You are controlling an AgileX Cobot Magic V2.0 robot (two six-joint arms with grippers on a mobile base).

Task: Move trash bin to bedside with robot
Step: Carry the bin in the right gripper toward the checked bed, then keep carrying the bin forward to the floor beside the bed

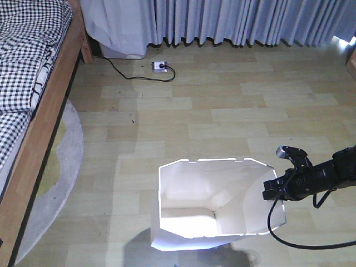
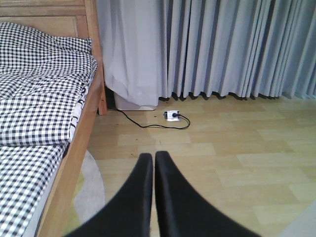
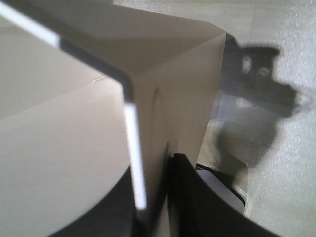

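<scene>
Pale wood-plank floor (image 1: 222, 111) fills the room, with grey pleated curtains (image 1: 239, 19) hanging to it along the far wall. A white power strip (image 1: 159, 65) lies just before them, its black cord (image 1: 125, 71) trailing toward the bed corner. On the left stands the light wooden bed frame (image 1: 43, 125) under black-and-white checkered bedding (image 1: 25, 50), and a round grey rug (image 1: 69, 156) is tucked against its side. The white trash bin (image 1: 206, 189) is held up off the floor, right of the rug and well apart from the bed. The right gripper (image 1: 275, 186) has its jaws clamped over the bin's right rim, one finger inside the wall and one outside. The left gripper (image 2: 150, 160) hangs above the floor, jaws pressed together on nothing.
</scene>
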